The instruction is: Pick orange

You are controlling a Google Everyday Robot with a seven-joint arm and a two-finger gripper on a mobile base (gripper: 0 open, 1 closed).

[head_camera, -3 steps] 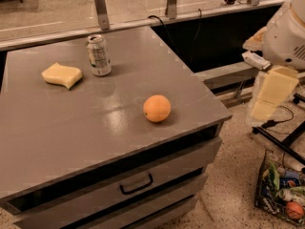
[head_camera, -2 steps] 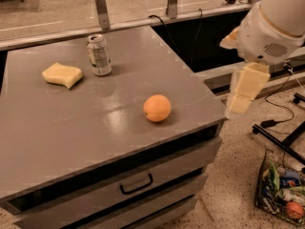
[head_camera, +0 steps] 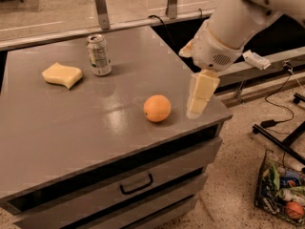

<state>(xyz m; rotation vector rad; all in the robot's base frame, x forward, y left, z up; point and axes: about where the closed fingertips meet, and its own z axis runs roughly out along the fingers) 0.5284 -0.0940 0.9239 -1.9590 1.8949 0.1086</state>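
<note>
— Grey cabinet top point(head_camera: 57, 137) in the camera view: where's the orange point(head_camera: 157, 108)?
— Near the front right corner, resting alone. The soda can point(head_camera: 99, 55) and yellow sponge point(head_camera: 62, 75) sit well behind it, to the left.
— And the gripper point(head_camera: 201, 97)?
— Hanging just right of the orange, not touching. A second ago it was out beyond the cabinet's edge; it has swung inward. Open or closed, I cannot tell.
</note>
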